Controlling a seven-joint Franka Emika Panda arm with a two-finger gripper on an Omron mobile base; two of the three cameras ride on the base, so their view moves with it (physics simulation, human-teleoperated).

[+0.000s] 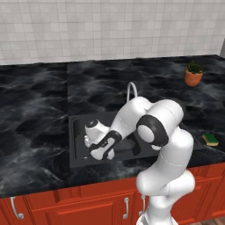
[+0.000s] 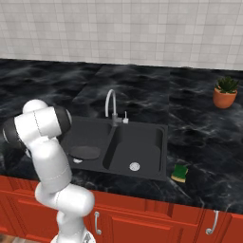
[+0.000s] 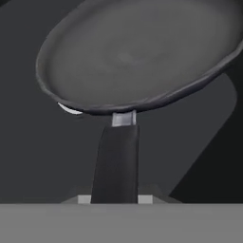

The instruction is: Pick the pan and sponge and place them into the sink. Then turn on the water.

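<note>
- The pan [image 2: 85,152] lay inside the left basin of the sink [image 2: 142,152], near that basin's front wall, its rim partly covering the drain; the right basin held nothing, its round drain [image 2: 135,166] exposed.
- One sponge [image 2: 180,172] sat on the black counter [image 2: 199,137], just right of the sink's edge, close to the counter's front lip.
- One arched faucet [image 2: 111,105] stood behind the divider; one potted plant [image 2: 224,92] was far back right.
- The arm bent forward and down over the left basin, the gripper [image 1: 100,154] low inside it.
- In the hand view the pan's handle [image 3: 116,161] ran between the fingertips; I cannot tell whether they clamped it.
</note>
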